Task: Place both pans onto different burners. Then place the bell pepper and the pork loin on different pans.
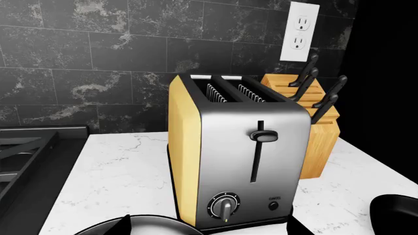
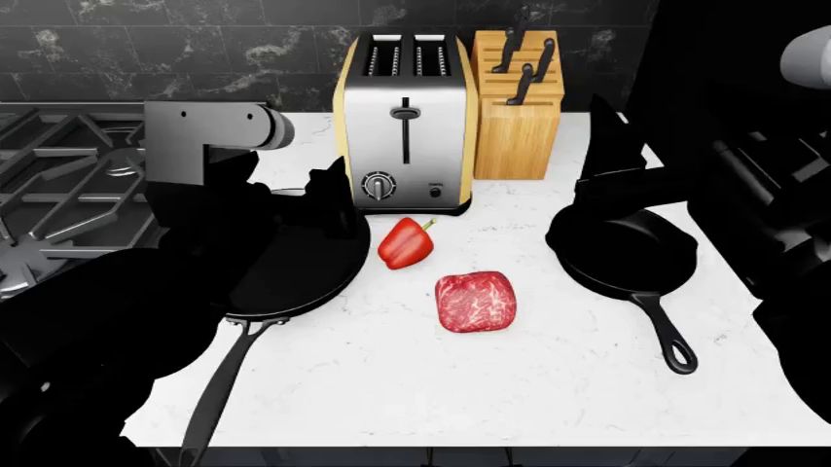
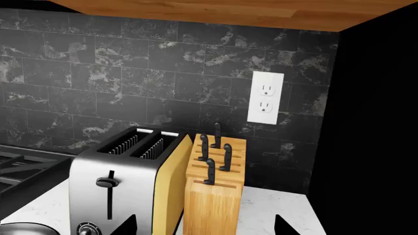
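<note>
Robot's basically all black, flat silhouettes with barely any shading. The left arm (image 2: pixel 156 292) has a grey boxy block with a rounded end and two small dark screw holes near the wrist. The right arm (image 2: pixel 766 195) is black too, with a pale grey rounded bit up top. Pincer tips are pointy black wedges.

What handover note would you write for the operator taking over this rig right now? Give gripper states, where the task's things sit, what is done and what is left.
Left gripper: over the wide pan's far rim, fingers apart, holding nothing.
Right gripper: over the small pan's far rim, fingers apart, holding nothing.
Wide pan: on the counter beside the stove, handle toward the robot.
Small pan: on the counter's right side.
Pepper and pork: on the counter between the pans, before the toaster.
Done: nothing; no pan is on a burner.
Left: put each pan on its own burner, then pepper in one and pork in the other.
</note>
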Available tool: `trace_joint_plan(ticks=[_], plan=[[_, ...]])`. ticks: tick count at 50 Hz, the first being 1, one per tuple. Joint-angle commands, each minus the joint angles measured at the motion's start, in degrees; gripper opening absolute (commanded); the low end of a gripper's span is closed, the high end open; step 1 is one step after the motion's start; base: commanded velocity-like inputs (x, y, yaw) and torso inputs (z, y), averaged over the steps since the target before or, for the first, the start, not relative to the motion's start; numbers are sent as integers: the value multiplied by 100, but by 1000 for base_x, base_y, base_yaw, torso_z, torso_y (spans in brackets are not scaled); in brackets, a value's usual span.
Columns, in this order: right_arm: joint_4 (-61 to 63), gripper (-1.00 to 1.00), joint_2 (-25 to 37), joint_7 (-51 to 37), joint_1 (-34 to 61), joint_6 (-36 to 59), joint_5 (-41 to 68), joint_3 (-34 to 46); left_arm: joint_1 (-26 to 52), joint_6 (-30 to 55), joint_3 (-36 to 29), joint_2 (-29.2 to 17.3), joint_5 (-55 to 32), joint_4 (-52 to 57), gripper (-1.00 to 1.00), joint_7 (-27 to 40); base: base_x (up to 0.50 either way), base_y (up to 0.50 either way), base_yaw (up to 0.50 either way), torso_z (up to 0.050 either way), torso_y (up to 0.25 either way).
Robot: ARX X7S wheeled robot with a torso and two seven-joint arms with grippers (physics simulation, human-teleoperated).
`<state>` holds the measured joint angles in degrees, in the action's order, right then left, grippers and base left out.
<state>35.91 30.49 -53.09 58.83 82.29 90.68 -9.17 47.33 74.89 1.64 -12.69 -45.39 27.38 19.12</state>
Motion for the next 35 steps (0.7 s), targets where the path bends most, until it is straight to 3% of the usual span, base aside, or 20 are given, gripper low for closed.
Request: trace_joint_plan(ticks=[1,9,18,35], plan=[[-268,100,279,-780,264,71,585,401,-11,-24,5,-11,-68,-3,100,50,0,0,0,0,0],[-1213,100,729,-1919,901,-219,1985,1207,-31,-143,-19,-39,-48,-122,100,22,0,0,0,0,0],[-1812,100,1310,-2408,419,-699,3021,1541,-45,-377,-57,-57,13,-230,100,-29,0,0,0,0,0],[-1586,100,1587,-2428,-339,-808,2920,1494,-137,-475,40,-84,-115,-245,100,15,0,0,0,0,0]])
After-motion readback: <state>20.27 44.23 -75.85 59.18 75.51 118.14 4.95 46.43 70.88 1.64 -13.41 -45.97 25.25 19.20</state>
